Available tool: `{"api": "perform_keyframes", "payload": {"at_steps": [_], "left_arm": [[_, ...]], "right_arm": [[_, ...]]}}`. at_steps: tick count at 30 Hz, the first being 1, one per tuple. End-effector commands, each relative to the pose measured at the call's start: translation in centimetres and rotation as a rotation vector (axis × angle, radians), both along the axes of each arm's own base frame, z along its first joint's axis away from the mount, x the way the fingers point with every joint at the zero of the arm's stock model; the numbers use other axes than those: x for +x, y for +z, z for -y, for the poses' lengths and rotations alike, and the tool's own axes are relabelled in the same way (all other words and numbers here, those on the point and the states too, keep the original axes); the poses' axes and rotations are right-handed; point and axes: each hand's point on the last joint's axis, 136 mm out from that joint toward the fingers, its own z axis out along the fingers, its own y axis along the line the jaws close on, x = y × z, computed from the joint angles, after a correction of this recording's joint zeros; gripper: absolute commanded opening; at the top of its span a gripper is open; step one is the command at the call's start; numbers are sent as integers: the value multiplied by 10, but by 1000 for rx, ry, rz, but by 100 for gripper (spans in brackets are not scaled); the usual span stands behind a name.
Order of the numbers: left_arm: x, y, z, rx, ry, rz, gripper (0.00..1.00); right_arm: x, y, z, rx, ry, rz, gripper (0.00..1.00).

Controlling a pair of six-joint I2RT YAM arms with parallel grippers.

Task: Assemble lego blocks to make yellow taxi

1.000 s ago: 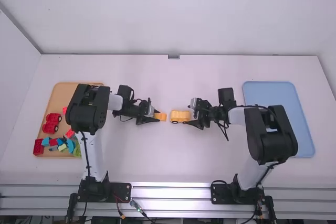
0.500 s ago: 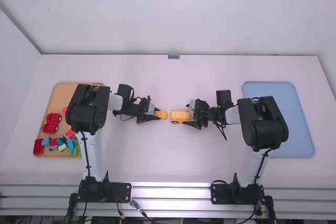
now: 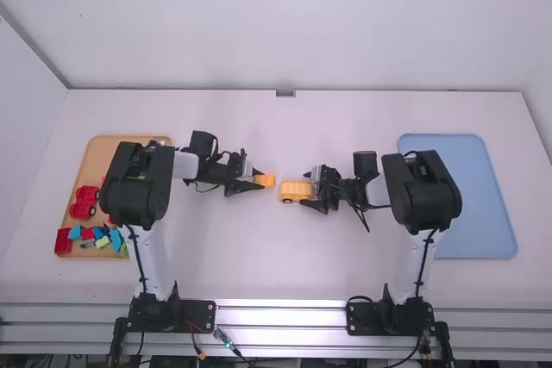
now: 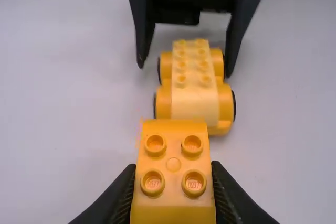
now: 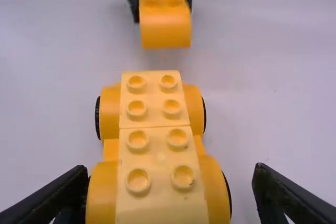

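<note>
1. The left hand (image 3: pixel 259 180) is closed on an orange-yellow plastic block with a rounded side and four round studs on top (image 4: pixel 173 163), one finger on either side.
2. Just beyond that block, with a small gap between, a yellow plastic car base with black-edged wheels (image 5: pixel 110 198) stands upright on the smooth white counter (image 3: pixel 259 256). Two paler yellow studded blocks (image 5: pixel 157 156) sit end to end along its top.
3. The right hand (image 3: pixel 307 189) is open at the other end of the car base, its fingers spread to either side of it.
4. Well out from the left hand, a tan rectangular tray (image 3: pixel 95 148) lies partly under the left arm (image 3: pixel 142 183). In it are a red wheeled plastic base (image 3: pixel 84 202) and a cluster of red, blue and green plastic blocks (image 3: pixel 103 242).
5. Out past the right hand, partly behind the right arm (image 3: pixel 423 191), lies a light-blue rectangular tray (image 3: pixel 479 213).
</note>
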Motion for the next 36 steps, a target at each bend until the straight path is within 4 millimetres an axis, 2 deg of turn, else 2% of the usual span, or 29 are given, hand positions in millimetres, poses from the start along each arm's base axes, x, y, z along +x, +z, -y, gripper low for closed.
{"api": "perform_keyframes", "payload": {"at_steps": [1,7,16,23,27,30,32,34,36], "left_arm": [[1,19,1,-46,9,-22,5],[-10,26,23,-86,-56,-24,5],[6,18,65,6,32,-114,2],[-3,13,75,31,12,-128,2],[-8,10,78,33,3,-124,2],[-12,7,78,32,2,-129,2],[-15,6,77,27,-4,-132,2],[-15,6,77,28,-3,-136,2],[-16,6,77,27,-4,-134,2]], "right_arm": [[-4,-3,-3,24,8,-34,81],[-5,-5,-7,23,18,-26,80],[-4,-5,-13,10,28,6,80],[-3,-5,-14,-3,63,-3,73],[-5,-7,-13,-28,107,-26,62],[-5,-7,-13,-36,114,-36,60],[-6,-8,-13,-38,114,-37,63],[-7,-9,-12,-42,111,-45,72],[-7,-9,-13,-41,112,-47,74]]}}
